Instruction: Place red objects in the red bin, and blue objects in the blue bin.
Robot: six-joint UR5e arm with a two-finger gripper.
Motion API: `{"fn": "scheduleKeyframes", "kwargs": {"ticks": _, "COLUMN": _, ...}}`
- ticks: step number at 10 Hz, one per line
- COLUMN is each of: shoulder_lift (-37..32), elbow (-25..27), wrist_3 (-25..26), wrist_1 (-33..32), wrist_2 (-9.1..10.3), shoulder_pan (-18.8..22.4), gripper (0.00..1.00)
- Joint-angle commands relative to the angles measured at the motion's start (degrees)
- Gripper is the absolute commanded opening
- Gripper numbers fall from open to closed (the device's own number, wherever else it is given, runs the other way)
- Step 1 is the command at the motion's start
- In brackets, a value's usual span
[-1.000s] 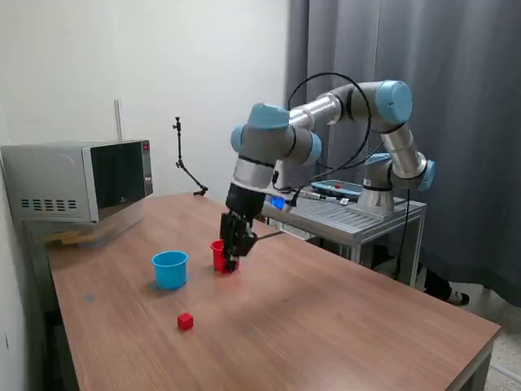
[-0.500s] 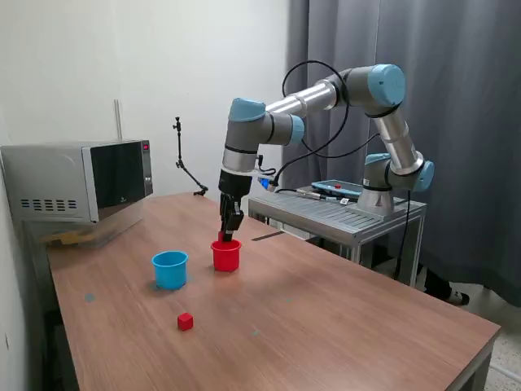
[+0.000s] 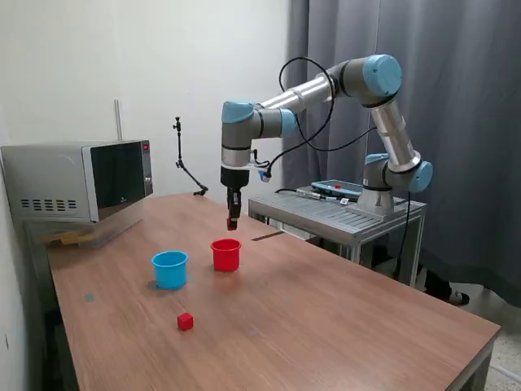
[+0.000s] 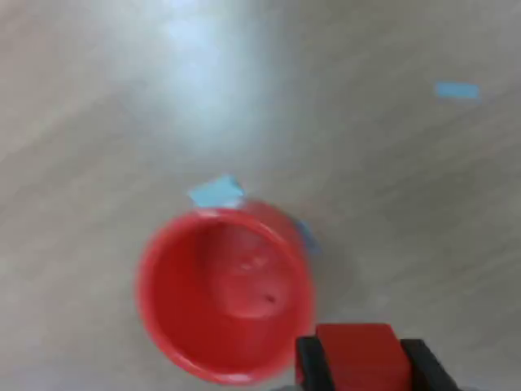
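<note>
My gripper (image 3: 233, 221) hangs a short way above the red bin (image 3: 226, 255), a small round red cup on the wooden table. It is shut on a small red cube (image 4: 361, 356), held between the two black fingers (image 4: 308, 358). Through the wrist camera I look down into the red bin (image 4: 224, 293), whose inside looks empty. A second red cube (image 3: 186, 322) lies on the table nearer the front edge. The blue bin (image 3: 170, 269), a light blue cup, stands beside the red one toward the exterior view's left. No dark blue cubes show.
A microwave (image 3: 80, 179) sits at the table's far corner on the exterior view's left. A metal side table (image 3: 342, 213) carrying the arm's base stands behind the wooden table (image 3: 326, 326). Small blue tape marks (image 4: 216, 192) lie on the tabletop by the red cup.
The gripper has moved across at about the same height, carrying the red cube. The arm has swung away from the exterior camera.
</note>
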Motion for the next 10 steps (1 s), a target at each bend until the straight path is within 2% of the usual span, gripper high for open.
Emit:
{"fn": "scheduleKeyframes", "kwargs": {"ticks": 1, "shoulder_lift": -3.8, "elbow": 6.8, "wrist_3": 0.5, "wrist_1": -0.4, "wrist_2": 0.45, "shoulder_pan": -3.2, "gripper": 0.0}}
{"fn": "scheduleKeyframes", "kwargs": {"ticks": 2, "shoulder_lift": -4.7, "elbow": 9.4, "wrist_3": 0.5, "wrist_1": -0.5, "wrist_2": 0.8, "shoulder_pan": -3.9, "gripper": 0.0}}
{"fn": "scheduleKeyframes", "kwargs": {"ticks": 4, "shoulder_lift": -5.1, "elbow": 13.1, "wrist_3": 0.4, "wrist_1": -4.6, "wrist_2": 6.66, "shoulder_pan": -4.9, "gripper": 0.0}}
{"fn": "scheduleKeyframes", "kwargs": {"ticks": 6, "shoulder_lift": -4.9, "elbow": 15.1, "wrist_3": 0.4, "wrist_1": -10.4, "wrist_2": 8.53, "shoulder_pan": -4.8, "gripper": 0.0}}
{"fn": "scheduleKeyframes", "kwargs": {"ticks": 7, "shoulder_lift": -3.9, "elbow": 15.4, "wrist_3": 0.4, "wrist_1": -12.7, "wrist_2": 10.28, "shoulder_pan": -4.8, "gripper": 0.0}}
{"fn": "scheduleKeyframes", "kwargs": {"ticks": 10, "shoulder_lift": -2.2, "elbow": 13.8, "wrist_3": 0.1, "wrist_1": -14.5, "wrist_2": 10.29, "shoulder_pan": -5.7, "gripper": 0.0}}
